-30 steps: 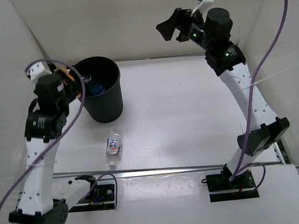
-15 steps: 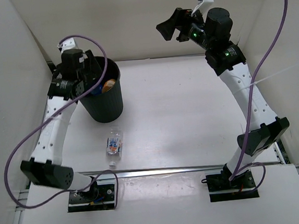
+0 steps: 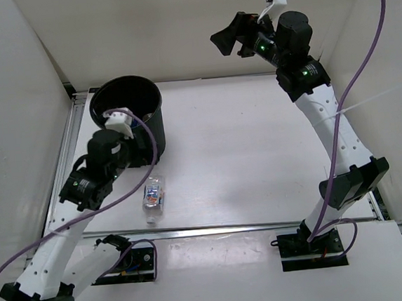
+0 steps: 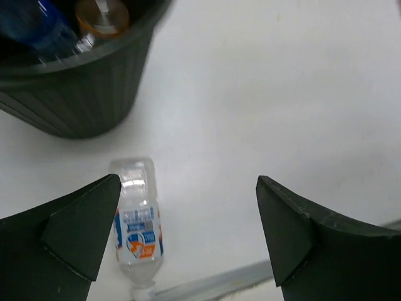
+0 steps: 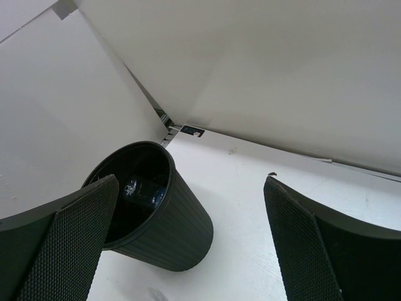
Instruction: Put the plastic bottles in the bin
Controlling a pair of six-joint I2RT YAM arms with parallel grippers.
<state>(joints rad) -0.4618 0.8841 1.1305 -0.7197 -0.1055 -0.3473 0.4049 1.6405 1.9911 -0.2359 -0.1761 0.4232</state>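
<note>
Left gripper [image 4: 188, 188]: was spread wide, empty, just beside bin [image 3: 155, 130]
Right gripper [image 5: 191, 188]: was released, empty, well apart from bin
Labelled bottle [image 3: 153, 195]: lay flat, outside bin, near its base
Orange bottle [image 4: 103, 12]: sat inside bin

White bench [image 3: 242, 140] boxed in by plain white walls on three sides

The back wall [image 3: 163, 34], left wall [image 3: 7, 104] and right wall [image 3: 386, 57] are bare white panels that meet the bench at its edges; a silver metal rail [image 3: 229, 229] runs along the bench's near edge; a second rail [image 3: 73, 126] runs along its left edge, at the foot of the left wall; on the near side of the front rail lies a white board [image 3: 219, 276]; in the far left corner, at the foot of the back wall, sits a small dark label [image 5: 192, 131]; a tiny dark speck [image 5: 272, 174] marks the bench close to the back wall; the bench surface is matt white with soft grey shadows
</note>
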